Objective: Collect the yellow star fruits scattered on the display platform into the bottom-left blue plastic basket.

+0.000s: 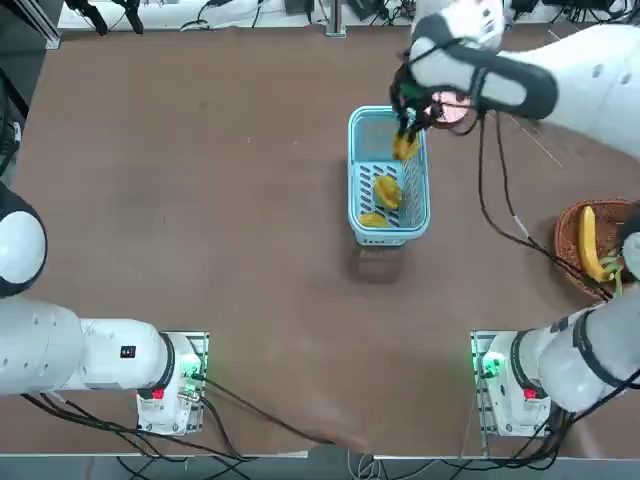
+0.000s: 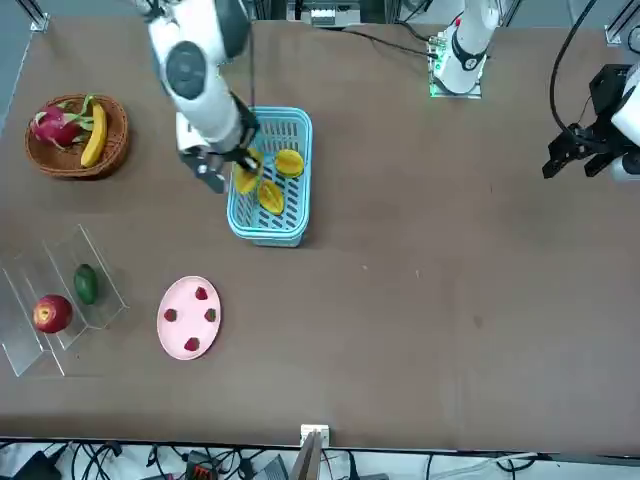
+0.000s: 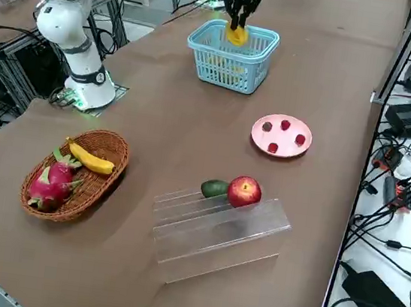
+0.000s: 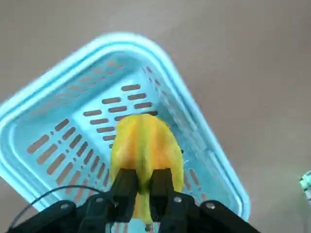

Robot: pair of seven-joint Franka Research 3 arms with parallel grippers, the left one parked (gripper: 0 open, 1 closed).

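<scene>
Closest to wrist cam: right gripper point(image 4: 142, 194), jaws clamped on a yellow star fruit point(image 4: 146, 145), pads pinching one ridge at the fruit's near end. Fruit hangs over the blue plastic basket point(image 4: 204, 160), above its open mouth, not yet let go.

Two more star fruits point(image 1: 385, 190) already lie inside the basket, near the end toward the robot. Display platform point(image 3: 218, 227) carries only a red apple point(image 3: 244, 191) and a green fruit point(image 3: 214, 189); no yellow left on it. So this looks like the last one, task nearly done.

Handling (judgement): fruit small, light, skin waxy and prob. slippery; ridges thin, likely bruise if squeezed hard. Best hold is across a ridge or mid-body w/ modest force, as now.

Looks: bright yellow, oblong, lengthwise ribs, faint green tinge along the rib crest.

Basket: light blue, slotted walls, mid-worktop.
</scene>
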